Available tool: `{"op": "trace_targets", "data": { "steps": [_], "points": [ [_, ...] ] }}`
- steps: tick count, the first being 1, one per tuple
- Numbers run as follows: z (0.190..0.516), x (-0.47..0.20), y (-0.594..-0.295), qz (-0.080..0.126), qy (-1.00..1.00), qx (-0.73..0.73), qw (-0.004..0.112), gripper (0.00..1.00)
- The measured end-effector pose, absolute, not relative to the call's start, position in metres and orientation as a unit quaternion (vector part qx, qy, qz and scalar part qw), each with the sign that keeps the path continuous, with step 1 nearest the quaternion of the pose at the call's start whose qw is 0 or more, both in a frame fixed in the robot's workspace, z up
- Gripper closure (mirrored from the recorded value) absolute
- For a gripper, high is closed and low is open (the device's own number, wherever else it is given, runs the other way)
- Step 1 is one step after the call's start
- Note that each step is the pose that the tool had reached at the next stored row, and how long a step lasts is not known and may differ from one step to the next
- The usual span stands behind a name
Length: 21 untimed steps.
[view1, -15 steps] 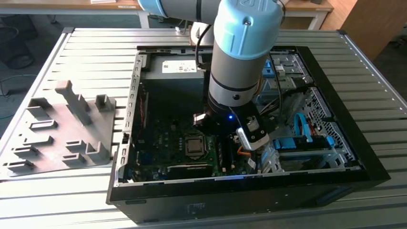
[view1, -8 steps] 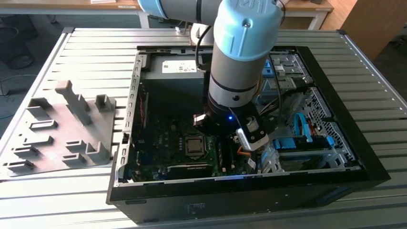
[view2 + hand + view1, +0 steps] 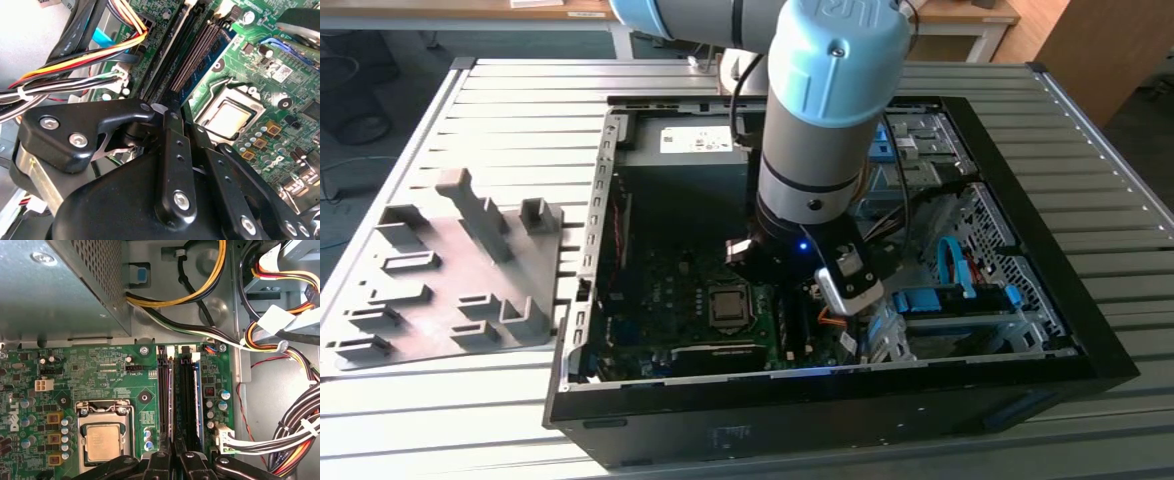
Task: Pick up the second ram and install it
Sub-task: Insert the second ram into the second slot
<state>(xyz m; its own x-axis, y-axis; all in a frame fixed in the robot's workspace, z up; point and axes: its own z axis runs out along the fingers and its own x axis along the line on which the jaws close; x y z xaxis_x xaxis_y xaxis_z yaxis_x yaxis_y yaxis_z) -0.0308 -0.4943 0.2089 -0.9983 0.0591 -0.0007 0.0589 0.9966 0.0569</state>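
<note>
In the exterior view, the grey slotted tray point(image 3: 447, 270) lies at the left of the frame, and I see no stick in its slots. At centre the open computer case point(image 3: 841, 385) holds the green motherboard point(image 3: 667, 300) with its processor point(image 3: 727, 300). The gripper point(image 3: 777, 285) is down inside the case over the memory slots point(image 3: 180, 390). It is shut, but I cannot tell whether it grips anything. In the second wrist view the second ram point(image 3: 222, 40) appears to stand in the slot beside the processor. Metal drive bays fill most of the case's right.
</note>
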Motion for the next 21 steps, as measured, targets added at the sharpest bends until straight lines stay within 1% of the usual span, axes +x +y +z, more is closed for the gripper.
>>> {"op": "trace_targets", "data": {
  "steps": [7,14,21],
  "points": [
    [0.2089,-0.0308,-0.4932,0.028,0.999,0.029,0.001,0.86],
    [0.2141,-0.0307,-0.4929,0.021,0.999,0.029,0.001,0.86],
    [0.2132,-0.0282,-0.4928,0.021,1.0,0.014,0.0,0.86]
  ]
}}
